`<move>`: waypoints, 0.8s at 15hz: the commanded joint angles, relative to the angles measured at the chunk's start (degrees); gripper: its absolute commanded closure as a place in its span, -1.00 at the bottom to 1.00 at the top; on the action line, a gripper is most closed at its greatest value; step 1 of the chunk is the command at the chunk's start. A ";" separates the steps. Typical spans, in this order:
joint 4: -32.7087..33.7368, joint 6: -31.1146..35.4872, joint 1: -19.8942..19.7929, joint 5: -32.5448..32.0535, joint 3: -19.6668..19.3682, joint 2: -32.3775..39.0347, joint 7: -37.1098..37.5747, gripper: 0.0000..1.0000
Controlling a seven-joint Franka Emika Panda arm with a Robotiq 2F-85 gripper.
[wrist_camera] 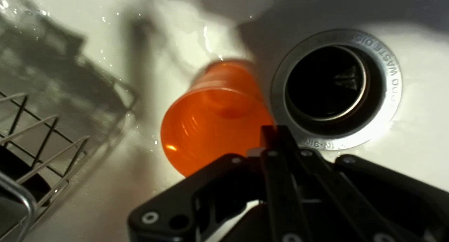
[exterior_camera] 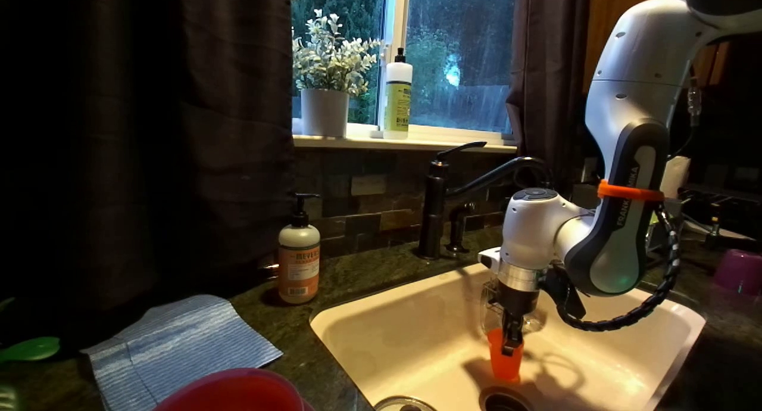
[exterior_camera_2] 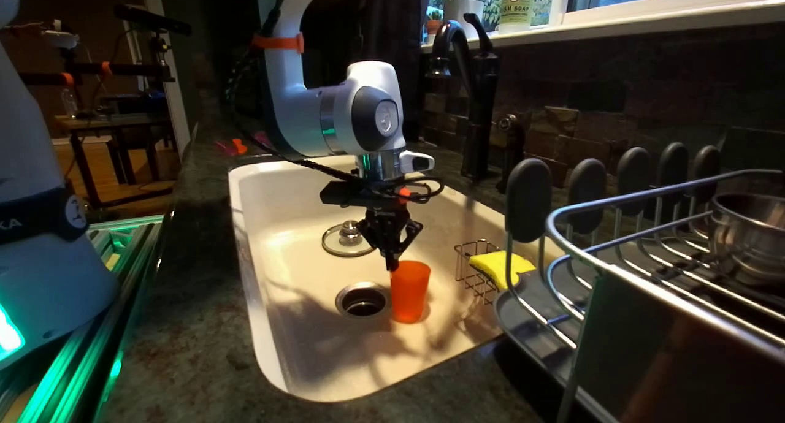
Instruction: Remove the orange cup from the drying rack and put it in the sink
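Sink: a cream-white basin set in a dark stone counter. Glints on its floor look like water, so anything set there may turn slick.
Drying rack: metal wire with grey-capped prongs, standing beside the sink. A steel bowl sits in it; the orange cup does not.
Gripper: black, pointing down into the sink. In the wrist view its slim fingers are pinched together on one side of the cup, one inside the mouth and one outside.
Orange cup: in the sink, just beside the drain, mouth up and near upright. Whether its base touches the sink floor, I cannot tell. It is probably light, and unlikely to break if it drops a little.
Cup wall: smooth, thin and see-through, most likely plastic. It should flex under a hard squeeze rather than crack, and could slide if wet and loosely held.
Cup rim: the sensible place to take hold, and where the pinch is now. Holding one side only may let the cup swing or tip, so its base should sit flat before the fingers part.
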 commanded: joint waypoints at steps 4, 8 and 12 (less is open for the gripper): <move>-1.15 1.97 -3.62 3.28 1.73 1.08 2.27 0.98; -1.08 2.41 -6.14 5.15 3.32 1.19 2.19 0.98; -2.07 1.54 -8.96 7.53 5.03 0.24 2.39 0.98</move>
